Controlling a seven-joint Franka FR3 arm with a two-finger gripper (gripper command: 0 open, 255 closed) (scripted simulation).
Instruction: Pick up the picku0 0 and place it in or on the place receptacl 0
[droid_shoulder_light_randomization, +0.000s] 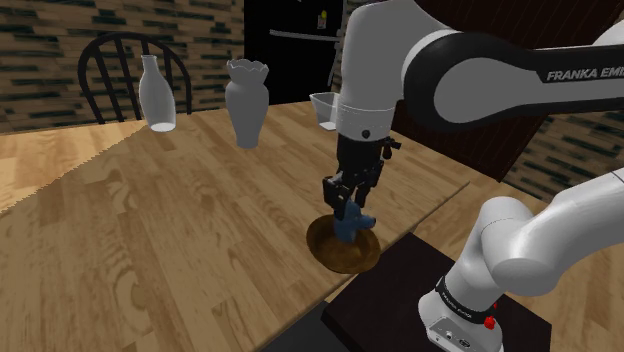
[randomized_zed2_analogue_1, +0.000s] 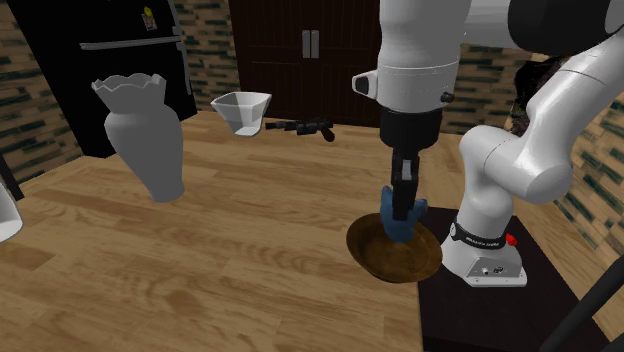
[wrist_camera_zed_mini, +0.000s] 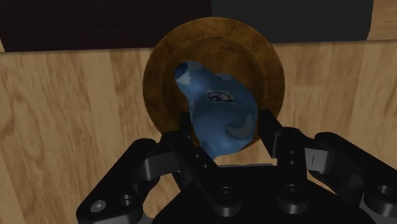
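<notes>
Claw (droid_shoulder_light_randomization: 350, 212) is clamped on the blue figurine (wrist_camera_zed_mini: 216, 108), directly over the brown bowl (wrist_camera_zed_mini: 162, 70) at the table (droid_shoulder_light_randomization: 180, 230) edge beside the stand (droid_shoulder_light_randomization: 400, 285); release looks next.

Wood-grain surface (droid_shoulder_light_randomization: 180, 230) carries brown bowl (droid_shoulder_light_randomization: 330, 252) at its edge. White vase (droid_shoulder_light_randomization: 246, 100), white bottle (droid_shoulder_light_randomization: 160, 90), white square cup (droid_shoulder_light_randomization: 325, 108) and small black item (randomized_zed2_analogue_1: 310, 126) all stand well beyond the bowl.

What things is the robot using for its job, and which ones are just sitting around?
For the job:
gripper
blue toy, clasped in the gripper
brown bowl, under the toy

Just lying about:
white vase
white bottle
small white cup
chair
</notes>
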